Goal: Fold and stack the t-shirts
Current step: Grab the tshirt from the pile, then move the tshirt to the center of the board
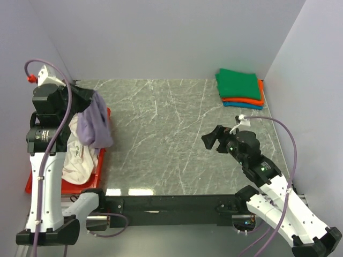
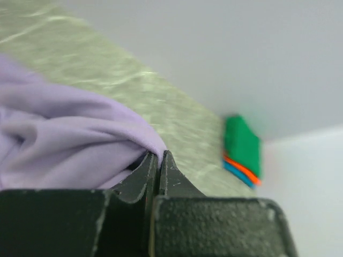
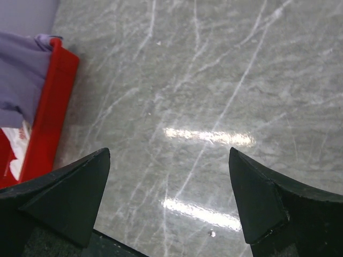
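Left arm blocks most of the red tray (image 1: 31, 185) and part of the white shirt (image 1: 76, 161) heaped in it. Left gripper (image 2: 159, 159) is pinched tight on a fold of the lavender shirt (image 1: 95, 126), which hangs bunched over the tray's edge. At the far right corner the green shirt (image 1: 239, 84) lies folded on top; only edges of the orange shirt (image 1: 253, 100) and teal shirt (image 1: 244, 105) show. Right gripper (image 3: 169, 160) is spread wide above the bare table (image 1: 161, 134).
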